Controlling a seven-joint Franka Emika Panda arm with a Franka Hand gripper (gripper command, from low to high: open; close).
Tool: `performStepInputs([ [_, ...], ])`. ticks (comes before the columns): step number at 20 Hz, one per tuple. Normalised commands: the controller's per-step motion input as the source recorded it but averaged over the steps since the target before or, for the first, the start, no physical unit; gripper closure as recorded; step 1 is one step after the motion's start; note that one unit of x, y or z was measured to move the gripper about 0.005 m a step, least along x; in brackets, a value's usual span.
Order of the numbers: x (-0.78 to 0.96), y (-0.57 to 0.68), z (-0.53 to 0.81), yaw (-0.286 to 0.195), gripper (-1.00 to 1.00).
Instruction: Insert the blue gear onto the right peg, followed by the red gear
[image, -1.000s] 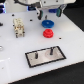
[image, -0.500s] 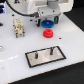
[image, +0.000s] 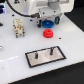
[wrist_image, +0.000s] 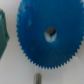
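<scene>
The blue gear (image: 47, 23) lies flat on the white table, directly under my gripper (image: 47, 18). In the wrist view the blue gear (wrist_image: 47, 32) fills most of the picture, its dark centre hole showing. My fingers are not visible there, so their state is unclear. The red gear (image: 48, 34) sits on the table just in front of the blue one, apart from it. Nearer the front lies the grey black-edged plate (image: 56, 56) with two dark pins. The right peg (image: 50, 50) stands upright and bare.
A beige block-like object (image: 18, 26) stands at the exterior view's left, with a small blue-and-dark object (image: 1, 22) at the far left edge. A green object (wrist_image: 2, 32) shows beside the blue gear in the wrist view. The plate's left pin (image: 37, 53) is bare.
</scene>
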Motion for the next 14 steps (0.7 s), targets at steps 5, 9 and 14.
performStepInputs([
  [5,0.01,0.00,0.00,0.000,1.00],
  [9,0.05,0.01,0.08,0.000,1.00],
  [14,0.31,-0.01,0.48,0.000,1.00],
])
